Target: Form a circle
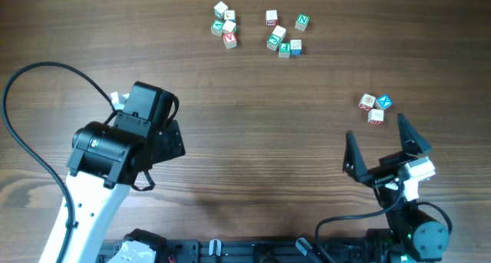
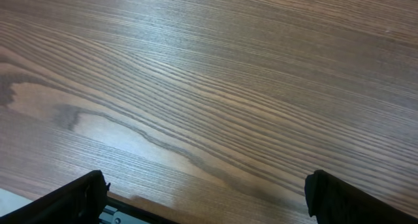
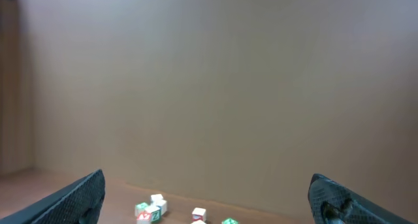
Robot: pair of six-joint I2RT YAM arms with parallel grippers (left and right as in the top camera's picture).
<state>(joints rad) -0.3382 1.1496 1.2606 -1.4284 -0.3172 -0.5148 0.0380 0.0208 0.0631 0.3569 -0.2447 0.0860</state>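
The circle's cubes (image 1: 375,108) are three small wooden letter cubes in a tight group at the right of the table: one blue-marked (image 1: 384,102) and two pale with red marks. My right gripper (image 1: 380,143) hovers just in front of them, open, with nothing between its fingers. In the right wrist view this gripper (image 3: 206,201) faces the far wall and the three cubes are out of view. My left gripper (image 1: 170,140) is far off at the left, folded under its arm. In the left wrist view it (image 2: 206,198) is open over bare wood.
A loose scatter of letter cubes lies at the table's far edge, in one clump (image 1: 225,25) and another to its right (image 1: 285,34); some (image 3: 151,209) show in the right wrist view. A black cable (image 1: 31,75) loops at the left.
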